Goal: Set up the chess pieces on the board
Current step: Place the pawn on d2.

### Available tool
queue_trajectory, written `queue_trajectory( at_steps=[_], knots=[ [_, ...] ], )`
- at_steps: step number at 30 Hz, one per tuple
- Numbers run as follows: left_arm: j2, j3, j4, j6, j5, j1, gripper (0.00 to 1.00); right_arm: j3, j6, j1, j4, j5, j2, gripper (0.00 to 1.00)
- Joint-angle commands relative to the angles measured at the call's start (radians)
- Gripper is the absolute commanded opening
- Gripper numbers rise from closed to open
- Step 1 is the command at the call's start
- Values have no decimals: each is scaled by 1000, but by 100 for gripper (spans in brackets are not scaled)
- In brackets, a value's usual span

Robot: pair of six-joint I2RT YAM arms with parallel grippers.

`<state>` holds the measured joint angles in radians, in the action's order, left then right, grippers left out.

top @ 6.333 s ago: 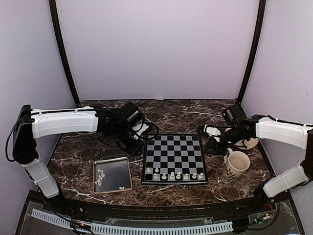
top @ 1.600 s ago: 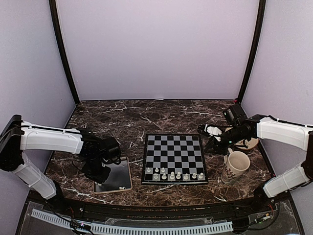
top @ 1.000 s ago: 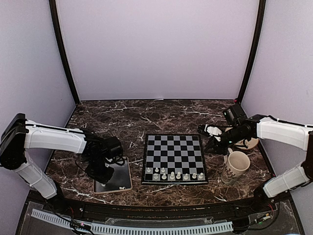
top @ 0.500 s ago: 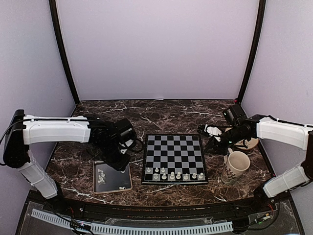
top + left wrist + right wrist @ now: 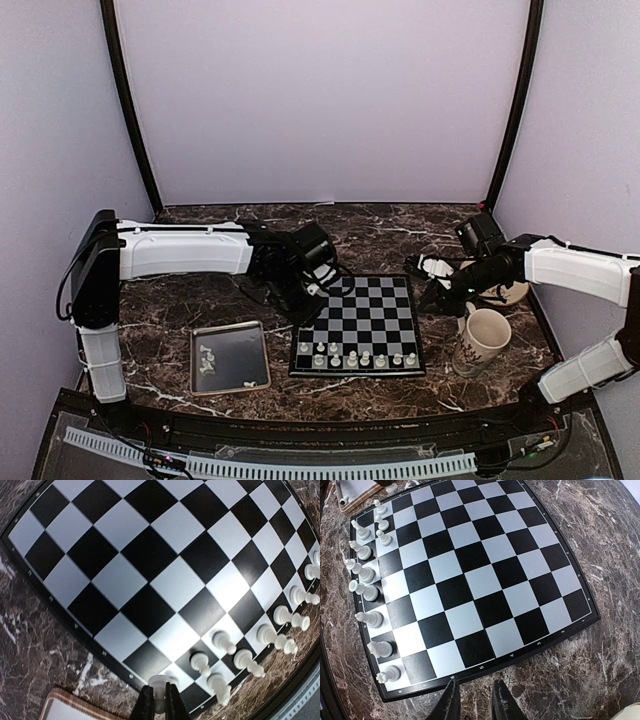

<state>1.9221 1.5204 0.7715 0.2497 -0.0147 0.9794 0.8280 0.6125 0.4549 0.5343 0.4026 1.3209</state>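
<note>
The board point(image 5: 360, 300) lies mid-table with several whitish chess pieces point(image 5: 352, 357) in its two near rows. My left gripper point(image 5: 316, 287) hovers over the board's left edge; in the left wrist view it point(image 5: 159, 705) is shut on a white chess piece point(image 5: 160, 685), held above the board's point(image 5: 165, 565) near left corner, beside the standing pieces point(image 5: 220, 642). My right gripper point(image 5: 432, 292) is at the board's right edge; in the right wrist view it point(image 5: 474, 692) is slightly open and empty over the marble, just off the board point(image 5: 470, 580).
A silver tray point(image 5: 242, 355) with several loose pieces point(image 5: 207, 358) sits left of the board. A patterned mug point(image 5: 483, 340) stands right of the board, with a saucer point(image 5: 512, 293) behind it. Dark marble runs to the purple walls.
My left arm has lifted off the tray and swung right and back to the board's left edge, carrying a white piece. The right arm has not moved.
</note>
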Motion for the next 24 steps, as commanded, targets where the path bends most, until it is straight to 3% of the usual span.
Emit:
queue_trajectory(
  at_steps=[1, 14, 24],
  knots=[
    [70, 95, -8, -57, 7, 16, 5, -6, 3, -9, 6, 1, 8, 24],
    [166, 179, -78, -157, -100, 62, 7, -5, 4, -10, 4, -6, 15, 24],
    [210, 205, -44, -216, -189, 94, 7, -4, 5, -10, 4, -9, 20, 24]
  ],
)
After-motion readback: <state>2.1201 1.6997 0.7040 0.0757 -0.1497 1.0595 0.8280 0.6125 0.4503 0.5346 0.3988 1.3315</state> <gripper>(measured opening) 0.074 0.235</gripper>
